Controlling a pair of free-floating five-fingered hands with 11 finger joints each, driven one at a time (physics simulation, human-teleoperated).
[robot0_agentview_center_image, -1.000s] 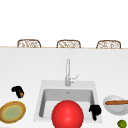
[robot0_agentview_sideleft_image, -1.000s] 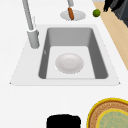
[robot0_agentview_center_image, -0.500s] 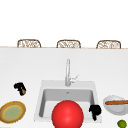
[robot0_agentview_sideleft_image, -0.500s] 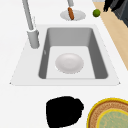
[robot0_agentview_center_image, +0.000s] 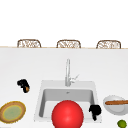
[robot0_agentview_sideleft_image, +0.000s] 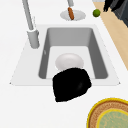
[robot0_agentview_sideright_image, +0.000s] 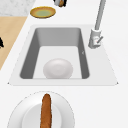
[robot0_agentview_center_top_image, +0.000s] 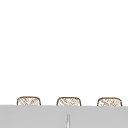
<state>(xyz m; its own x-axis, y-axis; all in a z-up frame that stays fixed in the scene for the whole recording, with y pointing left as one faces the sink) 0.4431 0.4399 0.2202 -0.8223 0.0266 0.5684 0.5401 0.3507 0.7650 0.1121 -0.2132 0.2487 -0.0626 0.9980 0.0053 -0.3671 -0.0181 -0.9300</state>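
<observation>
My left hand (robot0_agentview_center_image: 23, 85) hovers over the white counter left of the sink (robot0_agentview_center_image: 41, 100), holding nothing. In the left side view it is a large dark shape (robot0_agentview_sideleft_image: 71, 83) over the sink's near rim (robot0_agentview_sideleft_image: 30, 81). It also sits beside the yellow plate in the right side view (robot0_agentview_sideright_image: 60, 2). My right hand (robot0_agentview_center_image: 95, 110) hangs at the sink's front right corner with its fingers loosely down, empty. A red ball (robot0_agentview_center_image: 67, 115) stands in front of the basin. A white bowl (robot0_agentview_sideleft_image: 69, 61) lies on the sink floor (robot0_agentview_sideright_image: 58, 68).
A yellow-rimmed green plate (robot0_agentview_center_image: 12, 113) lies at the front left. A white dish (robot0_agentview_center_image: 110, 106) with a brown sausage (robot0_agentview_center_image: 116, 102) sits right of the sink, a lime (robot0_agentview_center_image: 122, 123) in front of it. The faucet (robot0_agentview_center_image: 67, 72) rises behind the basin. Chair backs (robot0_agentview_center_image: 68, 43) line the far edge.
My left hand has moved right, toward the sink, and has come into the left side view, growing larger there. The right hand has stayed put.
</observation>
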